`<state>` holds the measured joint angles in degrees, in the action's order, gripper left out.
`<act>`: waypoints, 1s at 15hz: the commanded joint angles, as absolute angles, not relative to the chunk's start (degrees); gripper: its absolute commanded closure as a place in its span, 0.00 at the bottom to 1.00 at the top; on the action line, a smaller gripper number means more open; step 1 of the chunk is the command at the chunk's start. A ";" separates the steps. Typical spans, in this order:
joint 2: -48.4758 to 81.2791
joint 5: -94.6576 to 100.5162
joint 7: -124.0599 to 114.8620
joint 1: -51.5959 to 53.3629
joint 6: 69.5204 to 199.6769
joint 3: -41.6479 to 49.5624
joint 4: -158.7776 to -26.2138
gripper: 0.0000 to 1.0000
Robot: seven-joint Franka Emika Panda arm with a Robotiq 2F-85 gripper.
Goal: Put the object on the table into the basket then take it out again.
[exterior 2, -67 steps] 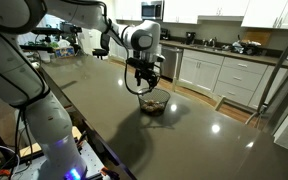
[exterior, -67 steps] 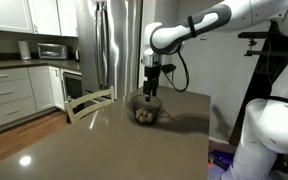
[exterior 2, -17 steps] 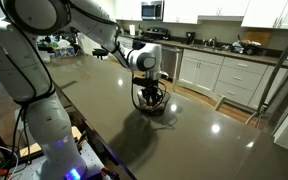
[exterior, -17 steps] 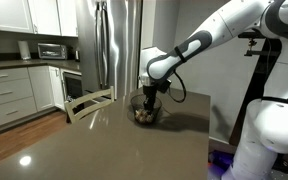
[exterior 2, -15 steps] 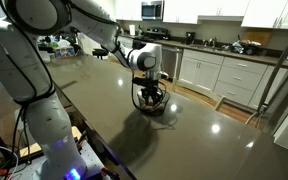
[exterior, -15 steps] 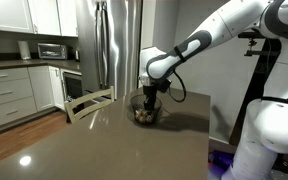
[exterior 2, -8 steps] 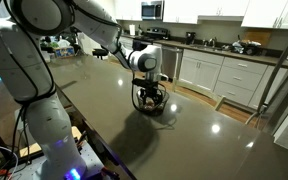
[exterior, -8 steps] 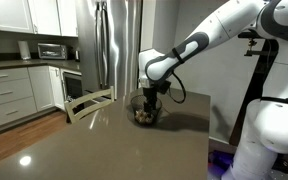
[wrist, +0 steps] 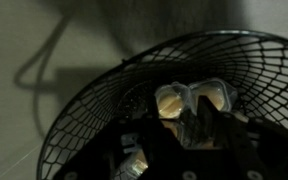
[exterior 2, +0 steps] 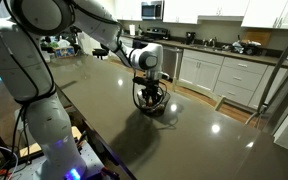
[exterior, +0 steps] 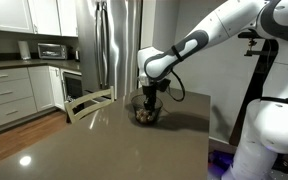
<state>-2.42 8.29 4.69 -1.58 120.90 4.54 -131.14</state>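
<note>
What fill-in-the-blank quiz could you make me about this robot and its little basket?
1. The wire-mesh basket stands on the dark, glossy ____.
2. In both exterior views, the gripper reaches into the basket from ____.
3. In the wrist view, the pale object lies ____ the basket.

Missing words: table; above; inside.

Basket is sitting on table near its far edge; hand is reaching down inside it, object lying in basket.
</note>
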 commanded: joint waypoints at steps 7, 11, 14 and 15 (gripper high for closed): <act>-1.32 8.85 4.09 -2.65 118.33 4.26 -129.10 1.00; -1.12 8.80 4.10 -2.63 118.11 4.17 -129.18 0.68; -0.90 8.88 4.12 -2.62 118.00 4.16 -129.11 0.47; -0.83 8.88 4.11 -2.63 118.01 4.17 -129.09 0.42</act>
